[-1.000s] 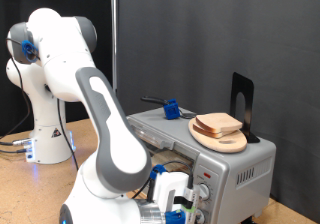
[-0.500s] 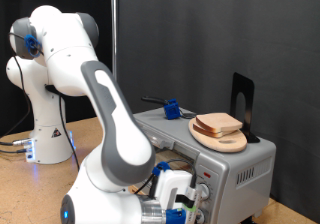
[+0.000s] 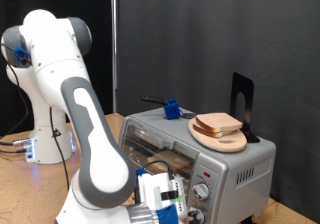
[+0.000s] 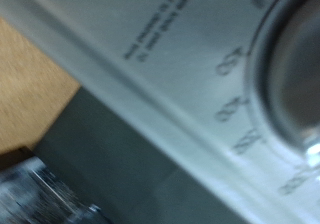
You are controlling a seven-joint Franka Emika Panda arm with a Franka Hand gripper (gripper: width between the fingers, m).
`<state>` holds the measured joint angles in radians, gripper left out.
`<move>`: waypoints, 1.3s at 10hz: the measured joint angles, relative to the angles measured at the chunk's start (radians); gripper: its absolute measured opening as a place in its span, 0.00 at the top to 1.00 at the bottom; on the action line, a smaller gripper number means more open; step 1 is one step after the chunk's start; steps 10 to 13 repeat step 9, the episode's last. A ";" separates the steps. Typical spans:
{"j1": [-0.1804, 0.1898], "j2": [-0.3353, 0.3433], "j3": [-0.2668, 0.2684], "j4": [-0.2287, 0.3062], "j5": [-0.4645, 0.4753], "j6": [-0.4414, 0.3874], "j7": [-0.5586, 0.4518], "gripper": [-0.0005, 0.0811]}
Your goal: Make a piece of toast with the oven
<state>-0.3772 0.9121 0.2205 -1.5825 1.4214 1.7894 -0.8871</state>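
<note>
The gripper (image 3: 172, 206) is seen low at the bottom of the exterior view, pressed close to the front control panel of the oven (image 3: 200, 144), just beside the two round knobs (image 3: 201, 193). Whether its fingers are spread or closed cannot be told: they are hidden by the hand's own body in the exterior view, and no fingertip is shown in the wrist view. That view is filled by the silver panel and the printed dial numbers around one knob (image 4: 295, 69), blurred, so the hand is judged to be nearly touching the dial; actual contact cannot be confirmed.

The piece of toast (image 3: 218, 123) is not held. It lies flat on a round wooden plate (image 3: 222, 138) on top of the oven, toward the exterior view's right. From the gripper it lies up and to the right in the exterior view, well apart, with the oven's front face and top edge between them.

A blue object (image 3: 171, 109) is seen on the oven's top near its rear, and a black stand (image 3: 242, 104) is set behind the plate
</note>
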 joint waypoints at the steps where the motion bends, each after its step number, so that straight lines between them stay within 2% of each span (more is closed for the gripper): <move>1: -0.011 0.016 0.008 0.010 0.005 -0.027 -0.104 0.87; 5: -0.040 0.087 0.029 0.076 0.005 -0.137 -0.431 0.86; 6: -0.050 0.099 0.030 0.094 0.003 -0.189 -0.522 0.86; 8: -0.079 0.106 0.036 0.112 -0.004 -0.354 -0.693 0.54; 9: -0.084 0.103 0.033 0.108 0.003 -0.347 -0.629 0.54; 13: -0.084 0.103 0.033 0.108 0.003 -0.347 -0.629 0.54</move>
